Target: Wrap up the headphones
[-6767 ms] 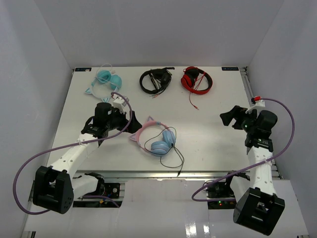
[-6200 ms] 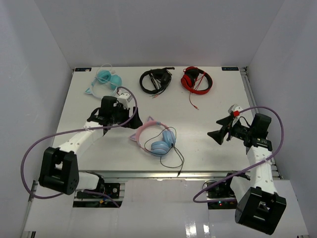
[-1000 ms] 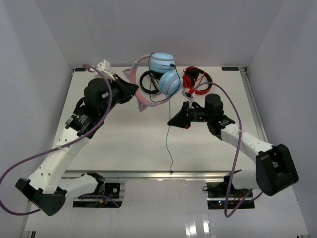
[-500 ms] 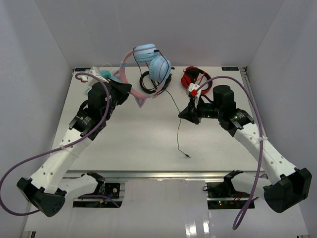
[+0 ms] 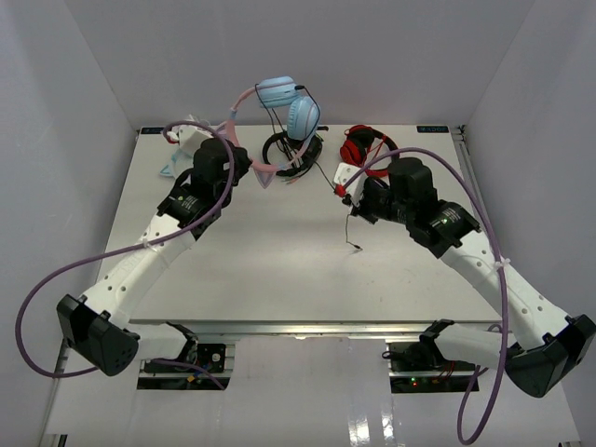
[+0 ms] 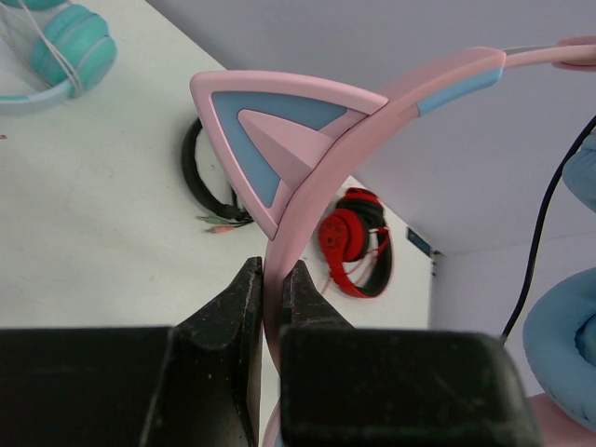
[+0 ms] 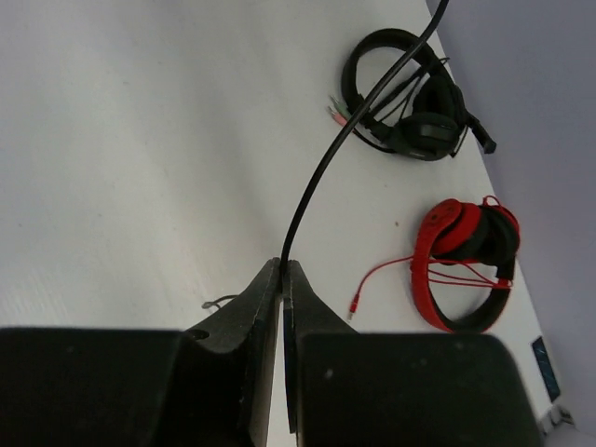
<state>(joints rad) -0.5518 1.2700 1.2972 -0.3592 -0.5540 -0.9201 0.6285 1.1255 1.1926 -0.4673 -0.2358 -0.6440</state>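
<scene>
The headphones [image 5: 300, 116], pink cat-ear headband with light blue earcups, hang in the air over the back of the table. My left gripper [image 5: 254, 171] is shut on the pink headband [image 6: 307, 200] just below a cat ear, as the left wrist view [image 6: 274, 279] shows close up. The thin black cable [image 7: 321, 160] runs down from an earcup to my right gripper [image 5: 348, 193], which is shut on it [image 7: 282, 265]. A short tail of cable hangs below that gripper, its plug end [image 5: 358, 247] close to the table.
At the back of the table lie the black headphones [image 5: 291, 154], the red headphones [image 5: 370, 149] with a loose red cable [image 7: 386, 279], and the teal cat-ear headphones [image 6: 60, 51], partly behind my left arm. White walls close in the table.
My right gripper has moved back and left toward the headphones, and the hanging tail of cable has grown shorter. The left gripper has shifted the headphones further back.
</scene>
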